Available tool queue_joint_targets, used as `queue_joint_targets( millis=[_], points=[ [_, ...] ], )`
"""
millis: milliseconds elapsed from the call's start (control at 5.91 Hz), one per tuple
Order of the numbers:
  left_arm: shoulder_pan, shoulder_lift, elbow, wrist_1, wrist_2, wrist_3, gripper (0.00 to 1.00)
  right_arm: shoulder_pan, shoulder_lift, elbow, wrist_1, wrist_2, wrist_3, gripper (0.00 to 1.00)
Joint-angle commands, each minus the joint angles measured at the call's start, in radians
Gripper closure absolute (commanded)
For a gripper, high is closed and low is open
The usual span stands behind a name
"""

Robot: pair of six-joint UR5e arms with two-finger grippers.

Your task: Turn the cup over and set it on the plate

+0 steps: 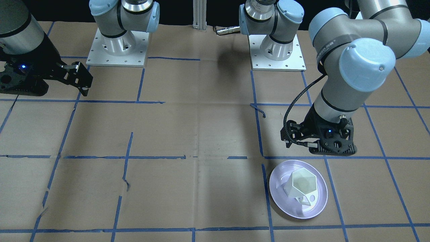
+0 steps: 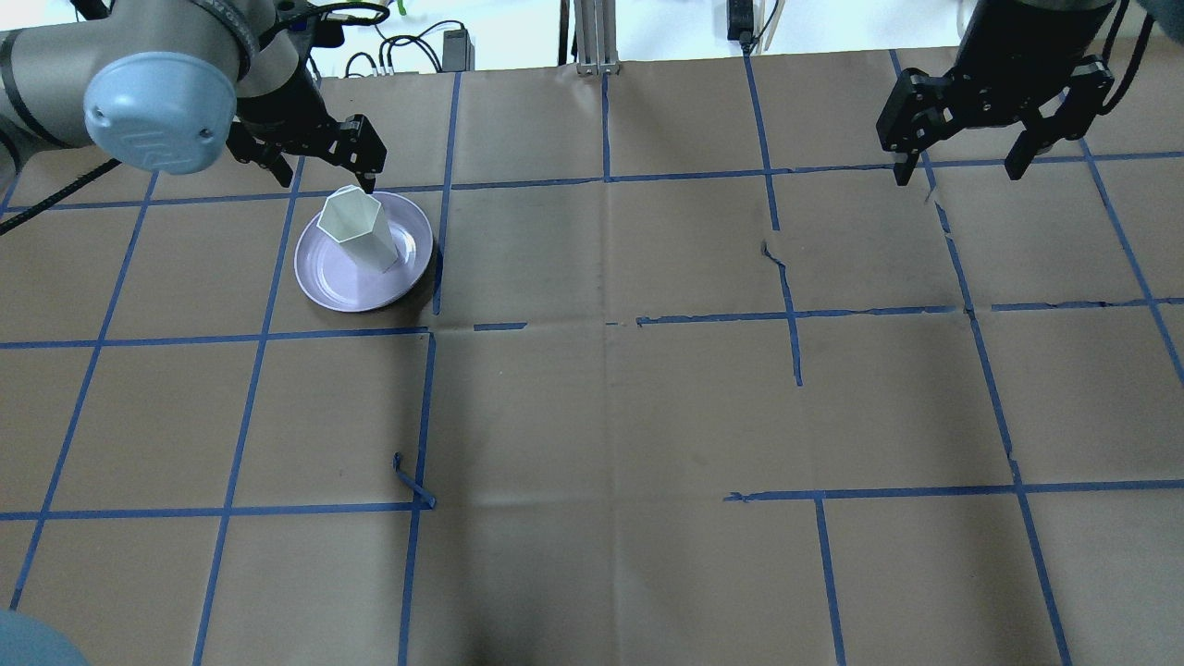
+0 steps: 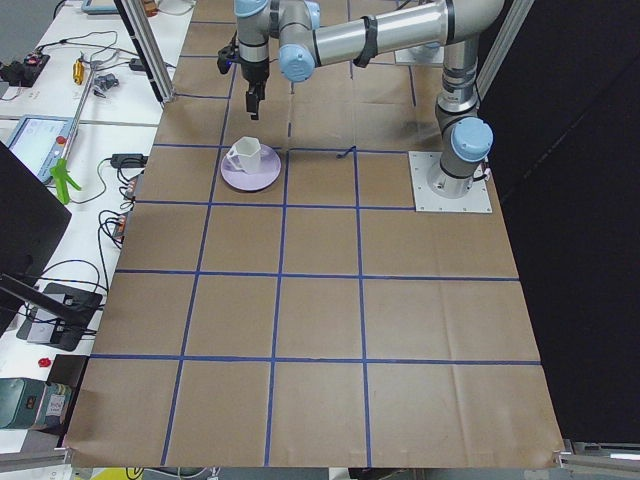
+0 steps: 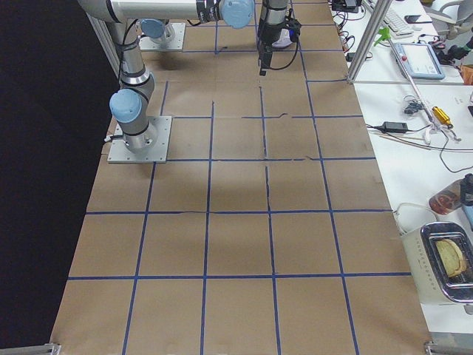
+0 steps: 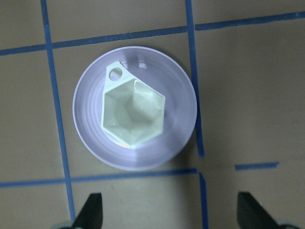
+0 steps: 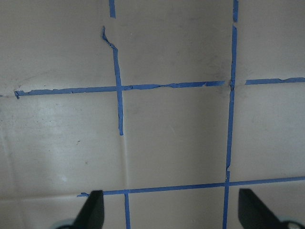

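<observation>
Here, in the upper left of the overhead view, we see the cup (image 2: 356, 227) standing mouth-up on the plate (image 2: 324, 277). Our left gripper (image 2: 324, 174) hangs above, clear of it, fingers wide and empty. Upper right, our right gripper (image 2: 960, 173) is likewise spread wide over brown paper (image 2: 647, 416).

Open room between left claw (image 2: 326, 174) and cup (image 2: 356, 227)

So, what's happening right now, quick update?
Left tool open, empty, above the plate. Right tool open, empty, far off to the side. Cup upright on the plate, mouth up. Nothing blocking it.
</observation>
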Motion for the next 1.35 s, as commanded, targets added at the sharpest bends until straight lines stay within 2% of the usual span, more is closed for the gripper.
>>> queue_joint_targets(
  millis=[0, 338, 1185],
  points=[
    [-0.024, 0.119, 0.02, -0.215, -0.073, -0.131, 0.01, 0.0, 0.0, 0.0, -0.001, 0.0, 0.0, 0.0],
    [-0.13, 0.131, 0.078, -0.32, -0.064, -0.221, 0.01, 0.0, 0.0, 0.0, 0.001, 0.0, 0.0, 0.0],
    [-0.133, 0.12, 0.065, -0.311, -0.042, -0.226, 0.01, 0.0, 0.0, 0.0, 0.001, 0.0, 0.0, 0.0]
  ],
)
